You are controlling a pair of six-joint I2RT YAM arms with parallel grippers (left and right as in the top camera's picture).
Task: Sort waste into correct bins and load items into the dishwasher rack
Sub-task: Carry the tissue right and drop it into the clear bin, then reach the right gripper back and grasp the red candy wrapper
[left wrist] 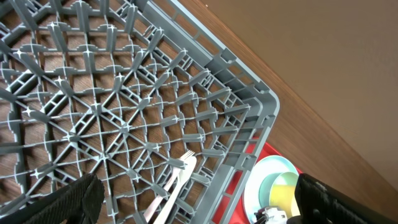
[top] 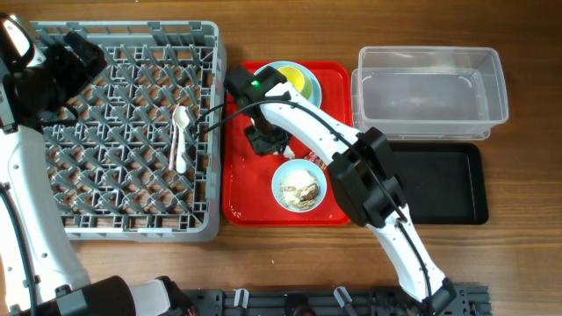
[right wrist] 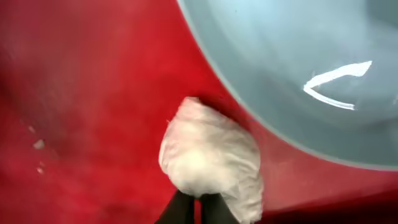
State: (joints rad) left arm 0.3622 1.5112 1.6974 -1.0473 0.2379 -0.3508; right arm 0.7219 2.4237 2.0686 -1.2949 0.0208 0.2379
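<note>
**Wooden table [top: 527, 175]: tissue [right wrist: 208, 158] pinched on the red tray [top: 255, 189]**

Along the table's left edge sat the grey dishwasher rack [top: 132, 219], with the white spoon [top: 180, 132] and fork [left wrist: 180, 180] lying inside. The left gripper [left wrist: 198, 186] hung wide open over the rack's far left corner. On the red tray, mid-table, the right gripper [right wrist: 198, 205] had its jaws nipped together on the crumpled tissue, just beside the blue plate's [right wrist: 298, 62] rim. A yellow cup [top: 301, 83] sat on that plate. A bowl [top: 277, 175] of food scraps [top: 300, 186] stood near the tray's front edge. The clear tub [top: 430, 53] and black tray [top: 448, 184] lay toward the right edge.
</note>
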